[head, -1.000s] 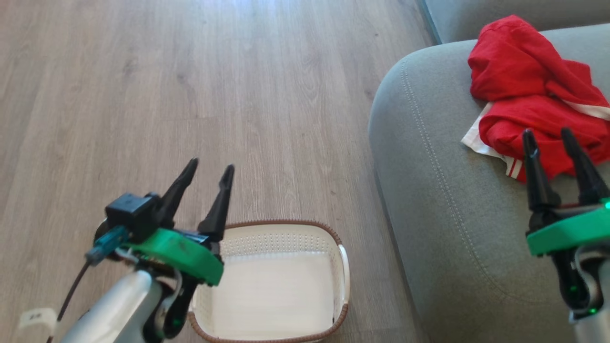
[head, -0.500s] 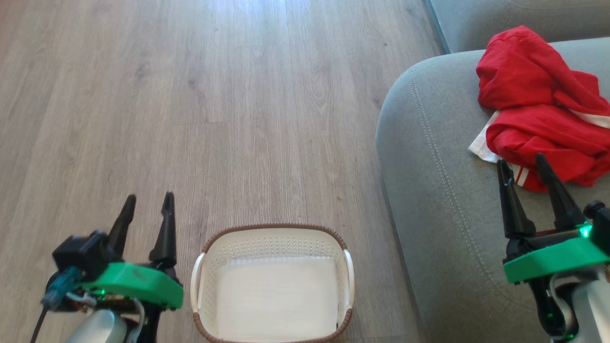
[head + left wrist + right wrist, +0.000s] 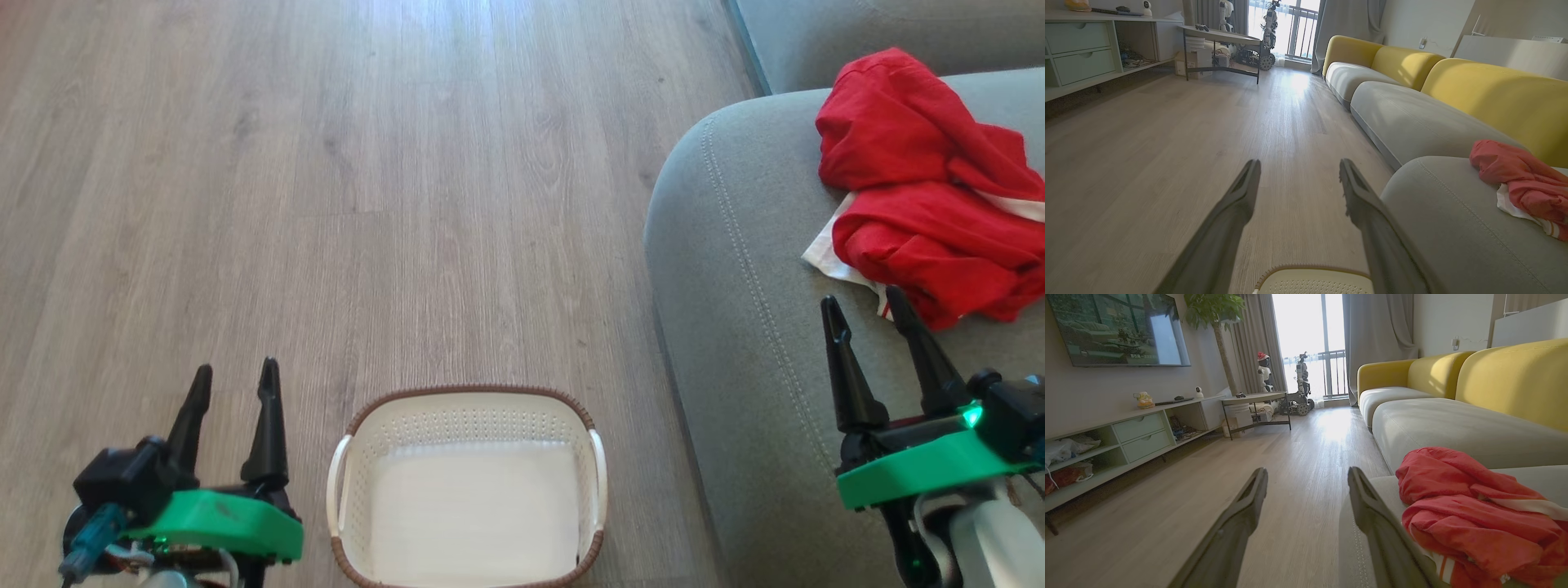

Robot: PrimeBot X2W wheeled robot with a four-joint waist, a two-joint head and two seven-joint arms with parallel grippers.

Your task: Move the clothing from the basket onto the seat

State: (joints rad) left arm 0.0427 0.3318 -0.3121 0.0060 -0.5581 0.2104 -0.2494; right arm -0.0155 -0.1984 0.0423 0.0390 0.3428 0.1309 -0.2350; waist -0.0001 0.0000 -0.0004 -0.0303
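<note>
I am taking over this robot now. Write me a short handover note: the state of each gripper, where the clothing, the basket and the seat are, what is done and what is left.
Left gripper: jaws apart, holding nothing, above the wooden floor to the left of the basket.
Right gripper: jaws apart, holding nothing, above the seat, just short of the clothing.
Things: the red clothing lies in a heap on the seat. The basket stands upright on the floor, with nothing inside.
Done: the clothing is out of the basket and on the seat.
Left: nothing, as far as can be seen.
</note>
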